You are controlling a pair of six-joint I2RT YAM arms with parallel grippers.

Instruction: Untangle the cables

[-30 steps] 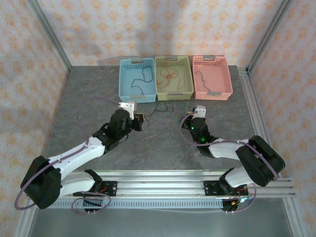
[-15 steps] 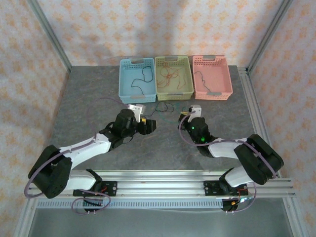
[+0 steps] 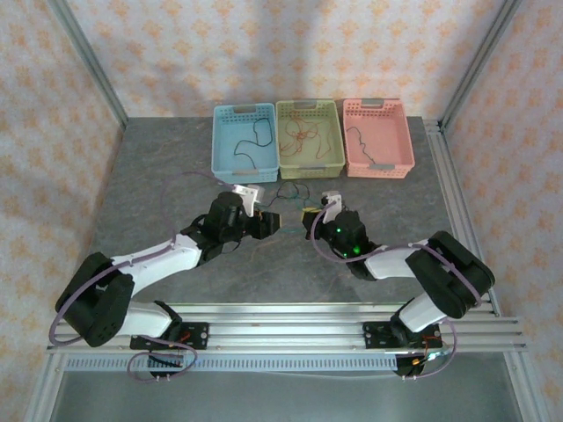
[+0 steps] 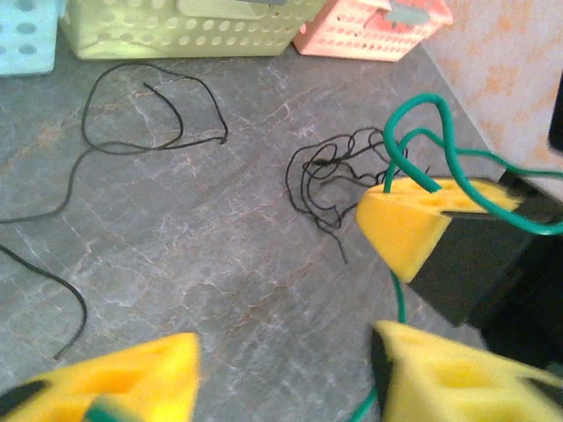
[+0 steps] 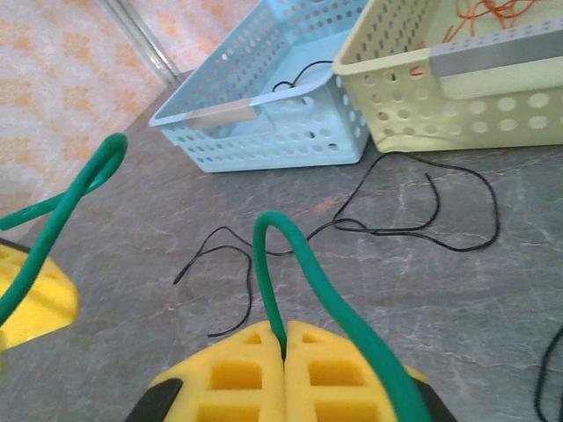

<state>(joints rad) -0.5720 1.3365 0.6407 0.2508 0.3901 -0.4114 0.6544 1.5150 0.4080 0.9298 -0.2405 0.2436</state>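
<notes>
Right gripper [image 5: 284, 336]: clenched on the green cable [image 5: 269, 264], which is pinched between the closed yellow pads and rises from them in a tight loop.
Left gripper [image 4: 281, 374]: released. Its yellow fingers [image 4: 132, 378] are held well apart at the bottom edge of the left wrist view, where both are blurred and cut off by the frame.
Green cable, run: it is strung between the two grippers above the middle of the worktop [image 3: 158, 176]. One stretch passes the left gripper's finger, and it cannot be told whether it is touched there.
Black tangle [image 4: 330, 171]: it is laid on the worktop just beyond the right gripper's finger.
Black loop [image 4: 132, 119]: it is spread loosely on the worktop near the yellow-green basket [image 3: 310, 169]. Its tail is cut off at the left edge of the left wrist view.
Baskets: the blue basket [image 3: 246, 174], the yellow-green basket and the pink basket [image 3: 380, 169] are lined up side by side at the far side.
Basket contents: a black strand [image 3: 249, 145] is seen in the blue basket, a red-orange cable [image 3: 301, 134] in the yellow-green one, and a black wire [image 3: 356, 142] in the pink one.
Hard to make out: from above, the thin cables between the grippers are barely traced against the grey stone pattern.
</notes>
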